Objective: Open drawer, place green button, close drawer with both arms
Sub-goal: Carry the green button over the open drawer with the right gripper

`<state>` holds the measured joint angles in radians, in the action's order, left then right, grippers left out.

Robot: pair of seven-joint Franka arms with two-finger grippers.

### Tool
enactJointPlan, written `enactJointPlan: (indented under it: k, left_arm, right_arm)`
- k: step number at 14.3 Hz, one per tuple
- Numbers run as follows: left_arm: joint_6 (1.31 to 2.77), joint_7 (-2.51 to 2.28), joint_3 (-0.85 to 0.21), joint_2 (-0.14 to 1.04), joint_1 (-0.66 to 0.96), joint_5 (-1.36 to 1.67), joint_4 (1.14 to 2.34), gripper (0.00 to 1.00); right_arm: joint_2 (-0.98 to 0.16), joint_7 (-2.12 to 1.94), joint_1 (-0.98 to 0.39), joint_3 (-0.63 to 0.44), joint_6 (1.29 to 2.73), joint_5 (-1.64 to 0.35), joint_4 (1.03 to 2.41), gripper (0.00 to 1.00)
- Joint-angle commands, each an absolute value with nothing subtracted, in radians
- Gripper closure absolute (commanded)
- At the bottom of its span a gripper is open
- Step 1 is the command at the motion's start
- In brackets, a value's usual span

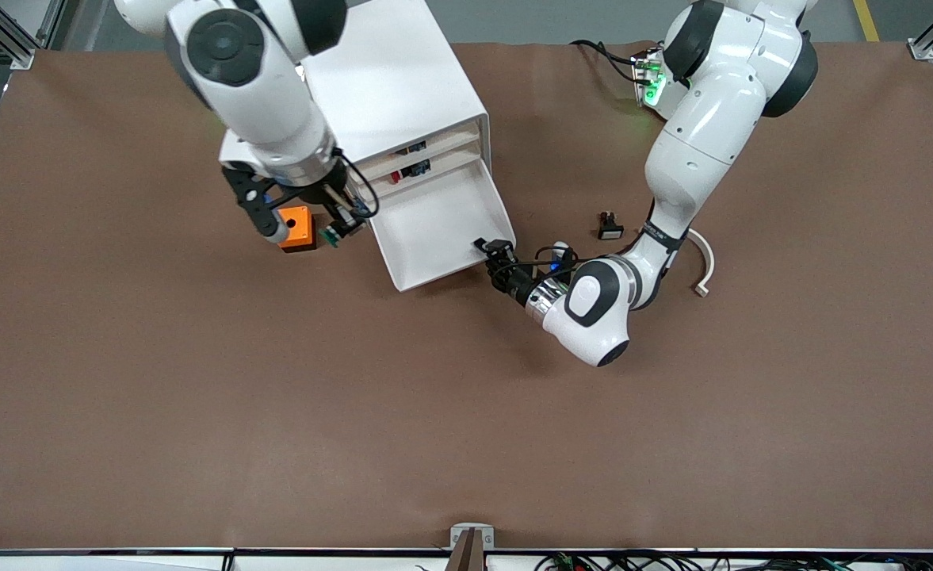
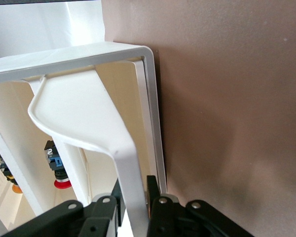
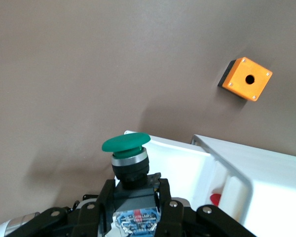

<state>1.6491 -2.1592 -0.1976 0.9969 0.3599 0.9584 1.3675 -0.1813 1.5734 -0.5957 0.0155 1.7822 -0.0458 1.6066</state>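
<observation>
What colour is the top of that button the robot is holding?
Green: the button has a round green cap, clearest in the right wrist view.

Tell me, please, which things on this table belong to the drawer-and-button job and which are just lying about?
Part of the job:
- drawer, pulled out of the cabinet
- button, held in the right gripper
- left gripper, at the drawer's front lip

Lying about:
- orange cube
- black switch
- white curved strip
</observation>
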Motion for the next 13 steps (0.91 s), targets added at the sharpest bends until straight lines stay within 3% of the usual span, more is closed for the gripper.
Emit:
enactJointPlan:
  k: [1, 7, 13]
  left_arm:
    - [1.658, -2.158, -0.196, 0.994, 0.364, 0.976, 1.359, 0.0]
    - [1.648, -1.837, -0.198, 0.963, 0.314, 0.962, 1.321, 0.0]
    - [1.647, -1.367, -0.183, 0.882, 0.316, 0.691, 1.278, 0.0]
  right_arm:
    - [-0.221, 1.684, -0.656, 0.005, 1.845, 0.0, 1.606, 1.0]
    - [-0.334, 1.81, -0.707, 0.005, 1.994, 0.038, 1.612, 1.0]
    - [-0.394, 1.878, -0.73, 0.003, 2.144, 0.063, 1.677, 1.0]
